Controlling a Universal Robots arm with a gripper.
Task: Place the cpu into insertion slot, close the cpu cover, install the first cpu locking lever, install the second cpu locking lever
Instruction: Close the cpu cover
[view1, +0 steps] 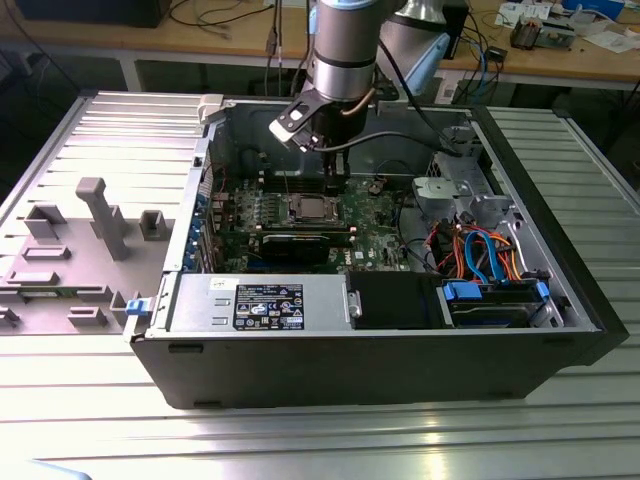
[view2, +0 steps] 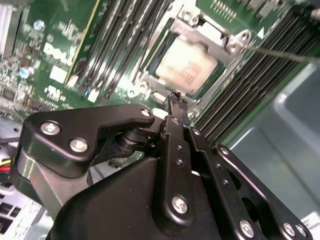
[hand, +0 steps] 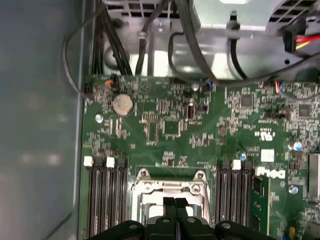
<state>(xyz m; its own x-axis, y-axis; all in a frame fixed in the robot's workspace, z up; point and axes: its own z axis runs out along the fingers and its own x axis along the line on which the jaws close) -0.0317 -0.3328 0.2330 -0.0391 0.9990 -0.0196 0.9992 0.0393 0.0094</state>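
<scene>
Cpu (view2: 187, 65) sits on green board (hand: 170, 130) w/ cpu cover (view2: 227, 40) lying flat around it. Gripper (view2: 176, 98) hangs just above cover's edge, fingers pressed together, nothing btwn them.

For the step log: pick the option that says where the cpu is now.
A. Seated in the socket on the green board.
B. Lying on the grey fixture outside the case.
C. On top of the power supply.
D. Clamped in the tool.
A: in the second wrist view the cpu sits in the socket on the green board, with the cpu cover framing it, and the tool is shut on nothing.
</scene>
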